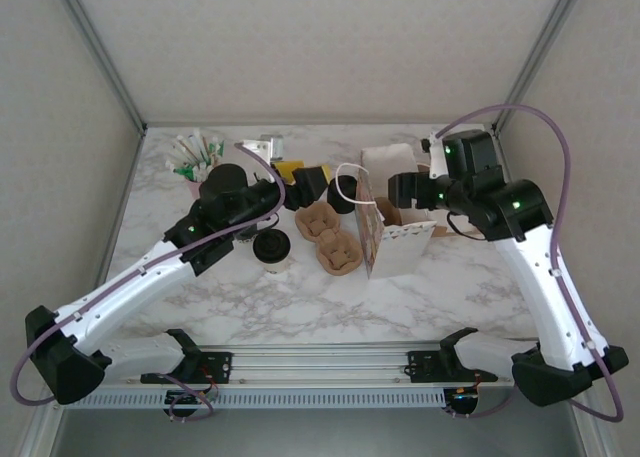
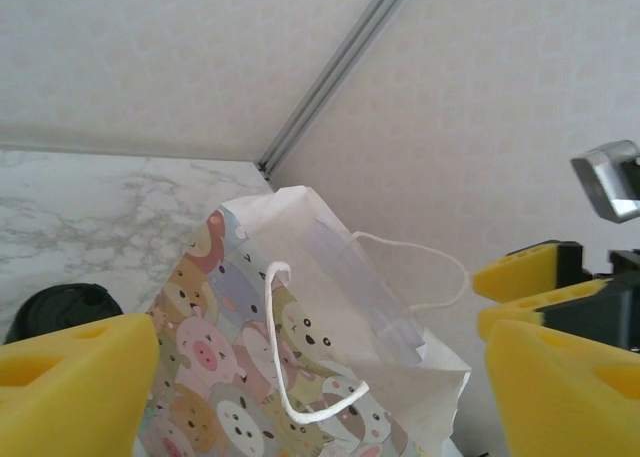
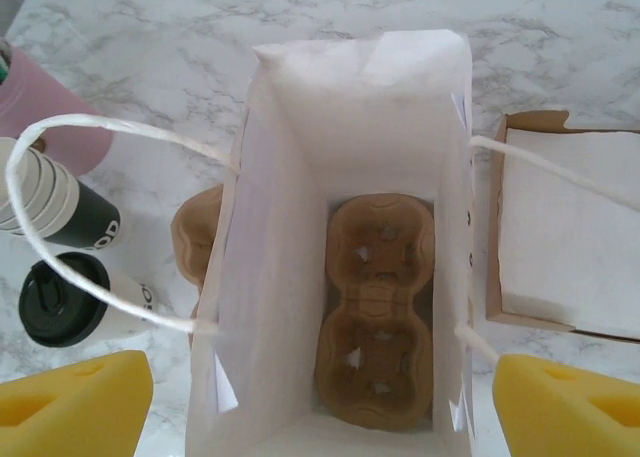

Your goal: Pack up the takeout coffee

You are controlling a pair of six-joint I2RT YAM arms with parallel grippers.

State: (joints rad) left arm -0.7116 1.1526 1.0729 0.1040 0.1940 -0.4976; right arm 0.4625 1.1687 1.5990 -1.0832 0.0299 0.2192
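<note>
The takeout coffee (image 1: pixel 272 249), a white cup with a black lid (image 3: pixel 60 299), stands on the marble left of the paper bag (image 1: pixel 385 232). The bag stands open, cartoon animals on its face (image 2: pixel 250 357). A brown cup carrier (image 3: pixel 380 307) lies on its bottom. One more brown carrier rests outside it, by its left side. My left gripper (image 1: pixel 305 185) is open, its yellow pads (image 2: pixel 75 387) wide apart in front of the bag's printed face. My right gripper (image 1: pixel 400 190) is open too, looking into the bag's mouth, its pads (image 3: pixel 570 407) either side.
A stack of lidless paper cups (image 3: pixel 35 197) and a pink cup (image 3: pixel 50 117) stand behind the coffee. The pink holder of stirrers (image 1: pixel 195 162) is at the back left. A brown box with white paper (image 3: pixel 560 237) lies right of the bag.
</note>
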